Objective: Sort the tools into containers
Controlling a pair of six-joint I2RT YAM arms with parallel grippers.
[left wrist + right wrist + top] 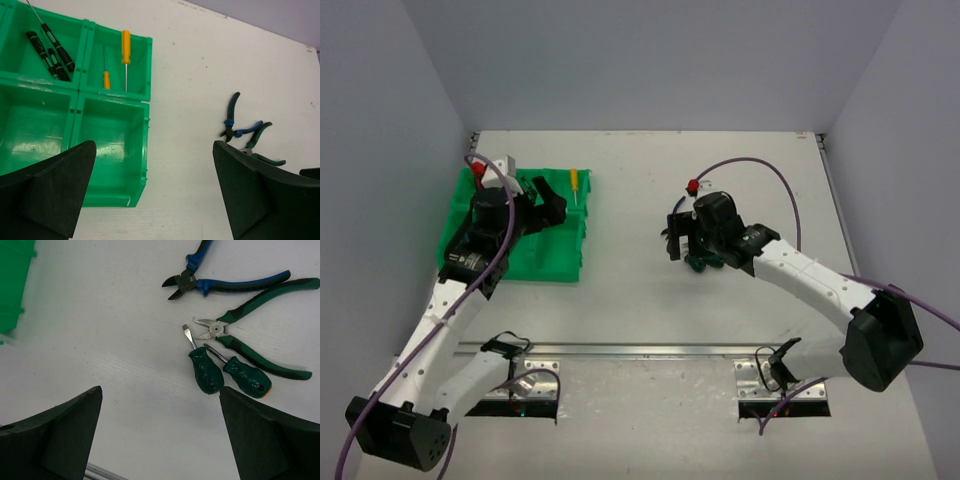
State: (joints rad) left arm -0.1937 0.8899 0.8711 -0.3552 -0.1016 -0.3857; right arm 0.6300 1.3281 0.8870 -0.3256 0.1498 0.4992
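The green bin tray (545,262) sits at the left. My left gripper (550,205) hovers over it, open and empty. The left wrist view (154,150) shows black screwdrivers (50,47) in one far compartment and two yellow screwdrivers (125,50) in the one beside it. The two near compartments (107,145) look empty. My right gripper (676,236) is open and empty above the table. In the right wrist view (160,392) it is over blue cutters (225,284), green pliers (250,340) and two stubby green screwdrivers (205,371).
The bin's corner (12,285) shows at the right wrist view's left edge. A metal rail (640,350) runs along the near side of the table. Grey walls enclose the table on three sides. Purple cables loop off both arms.
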